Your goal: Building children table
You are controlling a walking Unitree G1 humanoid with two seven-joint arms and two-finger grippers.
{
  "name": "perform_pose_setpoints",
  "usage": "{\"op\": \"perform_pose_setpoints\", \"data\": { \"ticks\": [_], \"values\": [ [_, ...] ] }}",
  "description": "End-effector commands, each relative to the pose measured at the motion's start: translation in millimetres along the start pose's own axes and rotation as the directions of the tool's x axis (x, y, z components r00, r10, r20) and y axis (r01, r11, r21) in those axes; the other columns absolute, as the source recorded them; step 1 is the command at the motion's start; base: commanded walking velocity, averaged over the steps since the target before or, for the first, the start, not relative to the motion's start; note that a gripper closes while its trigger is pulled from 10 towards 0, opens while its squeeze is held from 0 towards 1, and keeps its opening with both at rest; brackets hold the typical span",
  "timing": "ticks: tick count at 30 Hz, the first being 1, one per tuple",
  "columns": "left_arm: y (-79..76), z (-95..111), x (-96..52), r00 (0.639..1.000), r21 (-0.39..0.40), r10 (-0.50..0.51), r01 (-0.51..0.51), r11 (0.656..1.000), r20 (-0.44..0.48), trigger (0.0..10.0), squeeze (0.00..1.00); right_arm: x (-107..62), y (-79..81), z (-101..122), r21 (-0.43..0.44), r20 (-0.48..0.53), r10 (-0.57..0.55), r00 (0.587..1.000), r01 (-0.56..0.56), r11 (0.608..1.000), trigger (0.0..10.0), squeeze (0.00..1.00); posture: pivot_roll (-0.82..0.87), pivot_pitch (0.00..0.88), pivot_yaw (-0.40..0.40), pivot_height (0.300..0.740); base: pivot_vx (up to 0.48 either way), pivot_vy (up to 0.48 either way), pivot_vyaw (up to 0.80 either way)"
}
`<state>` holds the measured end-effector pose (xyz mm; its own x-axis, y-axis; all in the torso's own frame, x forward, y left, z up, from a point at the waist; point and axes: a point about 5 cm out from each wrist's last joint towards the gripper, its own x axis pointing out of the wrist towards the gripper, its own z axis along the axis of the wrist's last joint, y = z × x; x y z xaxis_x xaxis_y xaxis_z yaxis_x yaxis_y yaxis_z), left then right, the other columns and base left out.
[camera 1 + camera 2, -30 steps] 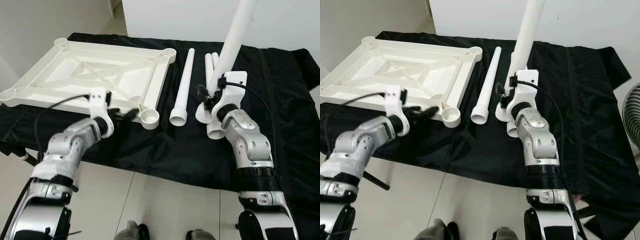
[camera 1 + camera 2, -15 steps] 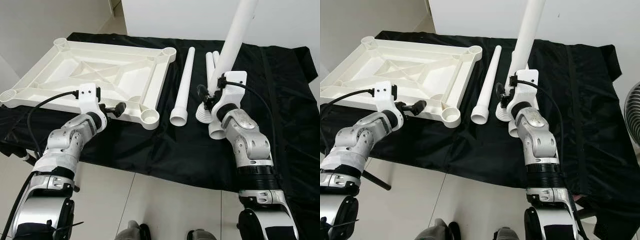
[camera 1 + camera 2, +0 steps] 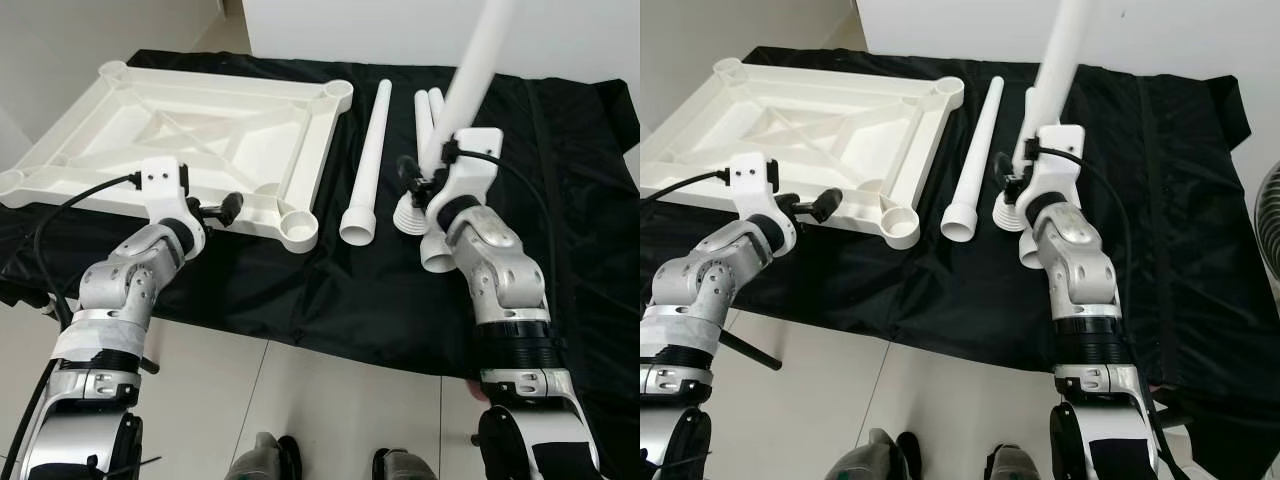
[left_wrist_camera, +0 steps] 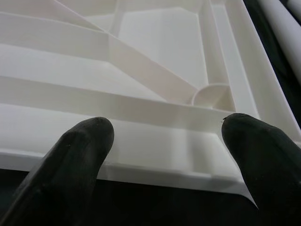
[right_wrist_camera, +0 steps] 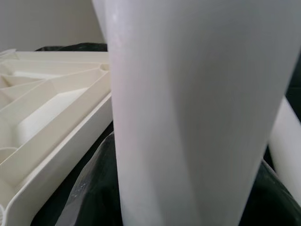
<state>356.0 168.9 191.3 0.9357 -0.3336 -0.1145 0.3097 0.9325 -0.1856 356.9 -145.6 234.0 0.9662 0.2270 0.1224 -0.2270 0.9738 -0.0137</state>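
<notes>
The white tabletop lies upside down on the left of the black cloth, with a round leg socket at its near right corner. My left gripper is open at the tabletop's near edge, and the fingers are side by side along the rim without touching it. My right gripper is shut on a white table leg that stands tilted, its ribbed end down over the cloth. This leg is close up in the right wrist view.
One loose white leg lies between the tabletop and my right gripper, and two more legs lie behind the held one. The black cloth hangs over the front edge. A fan stands at the far right.
My left gripper has drawn back leftward from the corner socket along the tabletop's near edge. The right gripper still holds the leg, now leaning slightly more.
</notes>
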Motion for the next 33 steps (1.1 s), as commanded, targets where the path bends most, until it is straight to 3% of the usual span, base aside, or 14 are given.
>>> {"op": "perform_pose_setpoints", "data": {
  "ticks": [1, 12, 33],
  "values": [
    [7.2, -11.1, -3.3, 0.999, 0.011, 0.011, -0.010, 1.000, -0.041, 10.0, 0.00, -0.6, -0.3, -2.8, -0.014, -0.002, 0.001, 1.000, -0.001, 1.000, 10.0, 0.00, -0.11, 0.180, 0.120, 0.740, 0.000, 0.000, 0.00],
    [16.9, -2.9, 3.4, 0.996, 0.021, 0.085, -0.084, 0.996, -0.021, 10.0, 0.00, 1.4, -6.4, -1.0, -0.010, 0.015, -0.031, 0.999, 0.032, 0.999, 10.0, 0.00, -0.13, 0.153, 0.131, 0.740, 0.000, 0.000, 0.00],
    [18.7, 1.1, 11.2, 0.995, 0.039, 0.100, -0.100, 0.994, -0.007, 10.0, 0.00, 4.8, -14.0, 2.2, -0.012, 0.037, -0.085, 0.996, 0.085, 0.996, 10.0, 0.00, -0.14, 0.120, 0.132, 0.740, 0.000, 0.000, 0.00]
  ]
}}
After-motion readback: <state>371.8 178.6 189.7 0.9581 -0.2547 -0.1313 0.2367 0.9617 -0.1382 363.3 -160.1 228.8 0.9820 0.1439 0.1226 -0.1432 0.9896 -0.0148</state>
